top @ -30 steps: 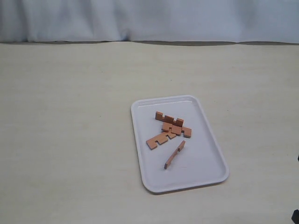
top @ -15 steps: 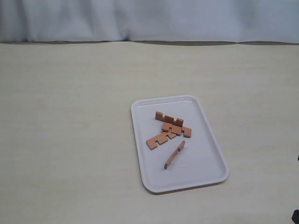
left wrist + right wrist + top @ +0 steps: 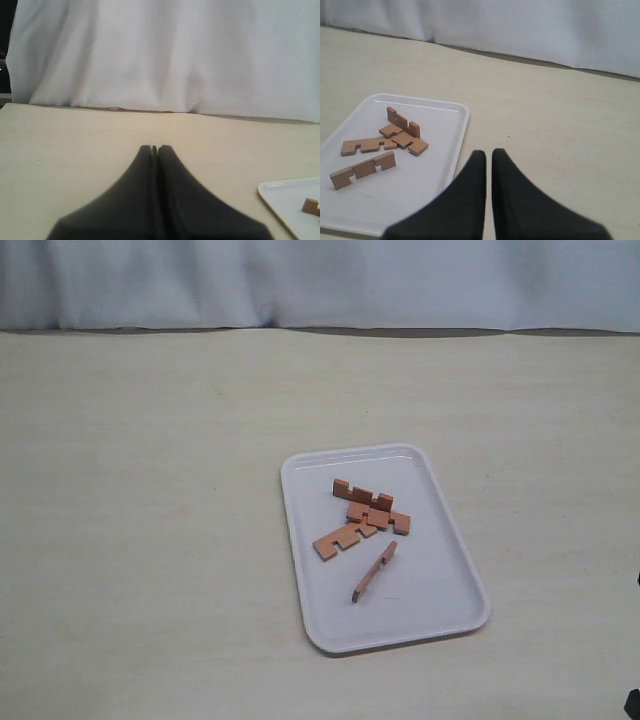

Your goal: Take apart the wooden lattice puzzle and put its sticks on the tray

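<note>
Pale tabletop (image 3: 545,125), white curtain (image 3: 520,25) behind. Left tool (image 3: 155,148) is pressed shut and empty; right tool (image 3: 488,154) is all but closed, also empty. Near the right tool, four sticks (image 3: 402,135) lie on the tray (image 3: 435,170). They look light, stiff and thin; pinch each mid-length across its flat faces.

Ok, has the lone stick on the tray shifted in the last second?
No. The lone stick lies at the same spot and angle against the tray rim, apart from the other sticks.
</note>
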{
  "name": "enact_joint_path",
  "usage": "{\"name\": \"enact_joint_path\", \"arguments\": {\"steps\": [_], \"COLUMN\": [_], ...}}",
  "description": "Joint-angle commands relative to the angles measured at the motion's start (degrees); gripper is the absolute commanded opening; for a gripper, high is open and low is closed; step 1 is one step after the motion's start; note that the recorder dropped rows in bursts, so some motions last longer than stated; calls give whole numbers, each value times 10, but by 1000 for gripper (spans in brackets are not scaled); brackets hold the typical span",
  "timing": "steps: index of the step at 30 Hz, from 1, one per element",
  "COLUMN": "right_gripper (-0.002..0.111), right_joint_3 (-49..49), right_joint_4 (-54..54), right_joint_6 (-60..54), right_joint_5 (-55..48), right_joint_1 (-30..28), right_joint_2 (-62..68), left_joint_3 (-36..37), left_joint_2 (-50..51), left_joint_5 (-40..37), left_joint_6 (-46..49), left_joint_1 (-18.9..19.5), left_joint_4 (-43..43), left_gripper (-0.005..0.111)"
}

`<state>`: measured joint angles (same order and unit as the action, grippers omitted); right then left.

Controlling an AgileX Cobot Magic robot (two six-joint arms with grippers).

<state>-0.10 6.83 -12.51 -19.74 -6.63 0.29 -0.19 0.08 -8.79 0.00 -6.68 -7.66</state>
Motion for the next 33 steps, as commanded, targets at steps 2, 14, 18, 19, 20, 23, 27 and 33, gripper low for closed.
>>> {"name": "enact_joint_path", "arguments": {"steps": [2,14,18,19,20,23,27,33], "right_gripper": [4,4,4,4,4,4,4,4], "right_joint_3": [1,1,1,1,1,1,1,1], "right_joint_4": [-1,-1,-1,-1,-1,-1,-1,-1], "right_joint_6": [-1,-1,-1,-1,-1,-1,-1,-1], "right_joint_5": [1,1,1,1,1,1,1,1], "right_joint_1": [1,1,1,1,1,1,1,1], "right_joint_2": [-3,-3,-3,-3,-3,-3,-3,-3], "left_joint_3": [2,2,2,2,2,2,2,2], "left_joint_2": [-1,-1,-1,-1,-1,-1,-1,-1], "left_joint_5": [-5,-88,-88,-89,-89,-89,-89,-89], "left_joint_6": [-4,-64,-64,-64,-64,-63,-63,-63], "left_joint_1": [0,0,0,0,0,0,0,0], "left_joint_4": [10,57,70,86,103,116,116,116], "left_gripper": [0,0,0,0,0,0,0,0]}}
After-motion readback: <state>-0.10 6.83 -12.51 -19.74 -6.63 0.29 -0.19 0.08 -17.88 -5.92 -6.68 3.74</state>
